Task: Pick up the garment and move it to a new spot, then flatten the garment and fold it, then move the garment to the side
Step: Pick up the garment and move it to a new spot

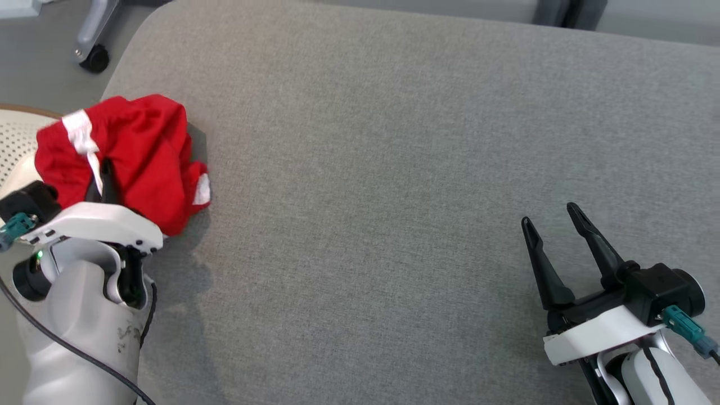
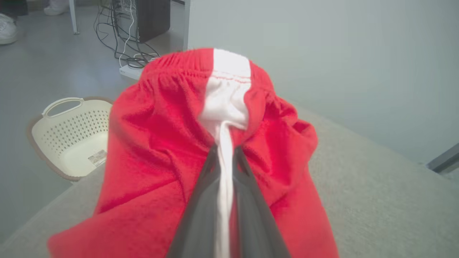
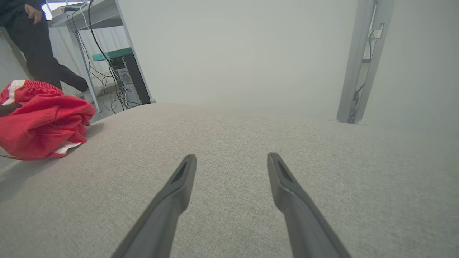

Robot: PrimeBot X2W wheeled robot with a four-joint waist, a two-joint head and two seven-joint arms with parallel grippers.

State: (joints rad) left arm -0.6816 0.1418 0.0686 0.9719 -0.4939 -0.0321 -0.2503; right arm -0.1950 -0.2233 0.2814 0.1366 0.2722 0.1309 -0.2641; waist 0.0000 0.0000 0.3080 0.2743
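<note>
The garment [image 1: 140,157] is a crumpled red piece with white stripes, bunched at the left edge of the grey padded surface [image 1: 394,169]. My left gripper [image 1: 104,177] is shut on the garment, its dark fingers buried in the cloth. In the left wrist view the two fingers pinch a white stripe of the garment [image 2: 157,143], with my left gripper [image 2: 225,152] closed tight around it. My right gripper [image 1: 554,216] stands open over bare surface at the lower right, far from the cloth. The right wrist view shows my right gripper [image 3: 231,159] open and the garment [image 3: 39,122] at far left.
A cream perforated basket [image 2: 68,136] sits on the floor beside the surface's left edge, its rim [image 1: 17,121] visible in the head view. A chair castor [image 1: 93,56] stands beyond the far left corner. A person [image 3: 32,43] walks by desks and cables in the background.
</note>
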